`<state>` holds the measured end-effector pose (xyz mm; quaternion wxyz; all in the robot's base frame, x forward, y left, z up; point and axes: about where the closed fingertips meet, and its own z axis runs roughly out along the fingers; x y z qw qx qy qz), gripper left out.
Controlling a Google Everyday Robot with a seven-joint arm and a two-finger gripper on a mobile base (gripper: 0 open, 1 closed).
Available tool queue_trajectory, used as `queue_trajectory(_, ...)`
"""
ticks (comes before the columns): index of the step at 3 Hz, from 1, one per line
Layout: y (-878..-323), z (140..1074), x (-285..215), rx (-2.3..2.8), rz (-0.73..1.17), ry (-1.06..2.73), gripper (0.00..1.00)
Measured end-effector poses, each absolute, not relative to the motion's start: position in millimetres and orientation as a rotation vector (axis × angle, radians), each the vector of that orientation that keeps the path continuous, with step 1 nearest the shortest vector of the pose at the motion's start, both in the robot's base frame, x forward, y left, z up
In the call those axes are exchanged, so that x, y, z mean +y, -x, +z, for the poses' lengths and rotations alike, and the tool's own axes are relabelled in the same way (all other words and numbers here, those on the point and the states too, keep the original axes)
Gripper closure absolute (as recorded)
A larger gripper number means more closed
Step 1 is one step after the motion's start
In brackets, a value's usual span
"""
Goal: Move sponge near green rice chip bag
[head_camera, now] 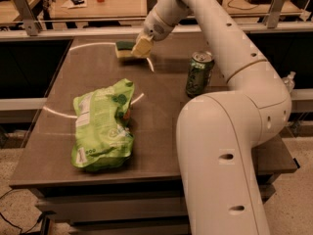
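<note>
Hand (141, 46) grips the sponge (124, 47) by its right end, far side of the worktop (161, 102), well apart from the green rice chip bag (101, 126).

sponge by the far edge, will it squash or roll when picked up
The sponge looks like a small foam block, so it probably squashes under pressure and weighs little. Flat-sided, it is unlikely to roll. The gripper is at one end of it, near the far edge of the table.
</note>
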<state>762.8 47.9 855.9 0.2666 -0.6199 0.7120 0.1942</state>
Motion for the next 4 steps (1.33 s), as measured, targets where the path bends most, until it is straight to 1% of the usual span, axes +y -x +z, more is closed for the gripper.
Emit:
queue_trajectory(1,-744.1,884.2,43.7,1.942,0.609,1.614,1.00)
queue_trajectory(2,-713.2,904.1,50.0,2.013,0.622,1.609,1.00)
queue_trajectory(3,-682.4,928.2,69.3,2.043,0.549,1.610,1.00)
queue_trajectory(4,-634.4,919.2,86.6,2.128,0.529,1.580,1.00)
